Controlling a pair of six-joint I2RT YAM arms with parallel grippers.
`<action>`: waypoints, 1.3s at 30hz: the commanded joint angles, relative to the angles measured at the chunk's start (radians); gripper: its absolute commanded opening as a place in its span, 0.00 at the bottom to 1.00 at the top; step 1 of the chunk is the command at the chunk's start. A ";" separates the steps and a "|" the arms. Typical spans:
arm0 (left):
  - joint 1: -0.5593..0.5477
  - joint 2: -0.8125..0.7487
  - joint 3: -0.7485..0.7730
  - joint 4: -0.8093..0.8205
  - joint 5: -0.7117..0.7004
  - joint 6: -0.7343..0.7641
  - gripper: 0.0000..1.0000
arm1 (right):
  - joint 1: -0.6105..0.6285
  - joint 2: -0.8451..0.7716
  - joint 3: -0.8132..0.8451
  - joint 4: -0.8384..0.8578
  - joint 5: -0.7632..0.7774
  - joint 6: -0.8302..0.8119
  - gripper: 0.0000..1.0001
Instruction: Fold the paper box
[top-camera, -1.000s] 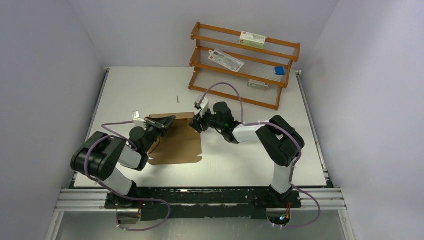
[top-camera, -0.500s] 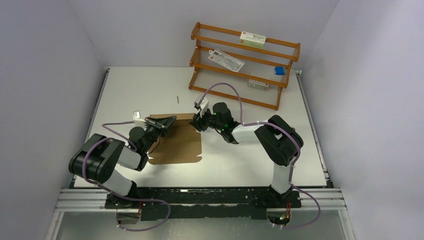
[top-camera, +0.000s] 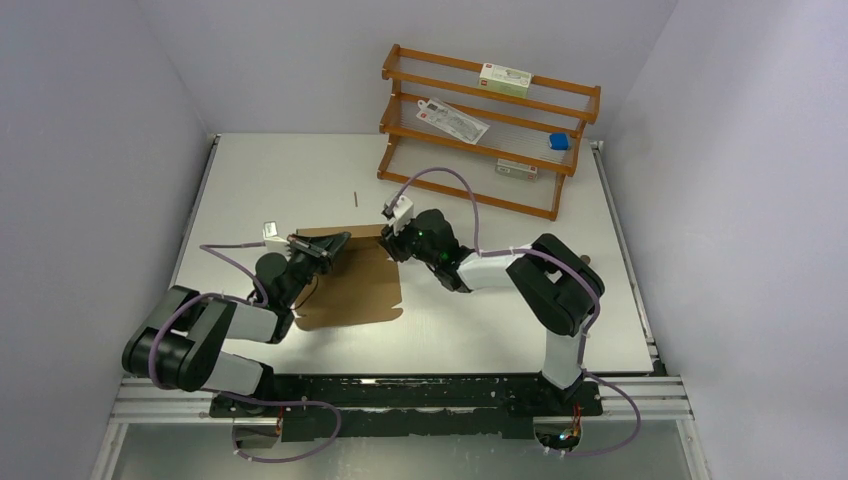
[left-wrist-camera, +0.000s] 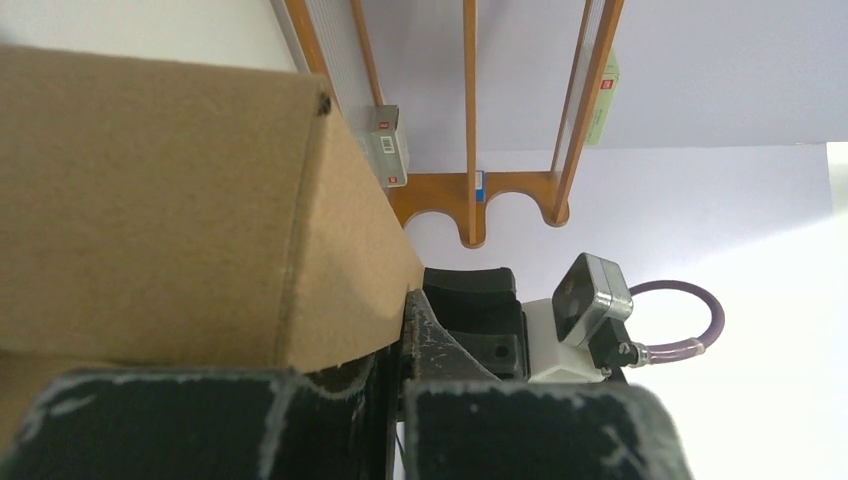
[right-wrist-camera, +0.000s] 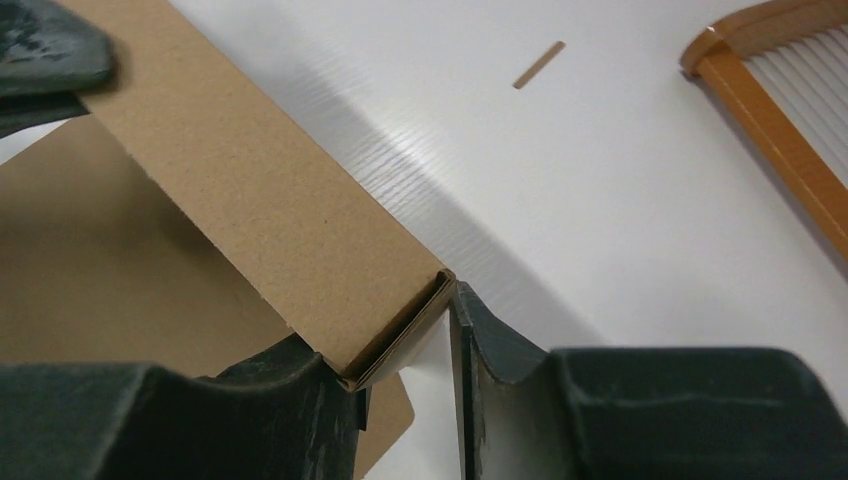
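Just in front of the wooden rack (top-camera: 487, 128), toward the arms, the paper box (top-camera: 355, 292) is laid flat on the table (top-camera: 500, 305), its rack-side strip stood up. One end of that strip is pressed by the shut left gripper (top-camera: 336, 243); the other is straddled by the right gripper (top-camera: 391, 247), though a firm squeeze can't be confirmed. Probably best if both ends are kept level and the crease gets pressed evenly.
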 joint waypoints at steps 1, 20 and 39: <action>-0.016 -0.029 -0.030 0.017 0.097 0.010 0.06 | -0.024 0.002 0.032 -0.050 0.306 0.032 0.18; -0.003 -0.274 0.260 -0.744 0.153 0.500 0.78 | -0.038 0.030 0.141 -0.263 0.066 -0.079 0.02; 0.061 0.010 0.672 -1.056 0.369 0.817 0.87 | -0.057 0.029 0.147 -0.319 -0.113 -0.163 0.06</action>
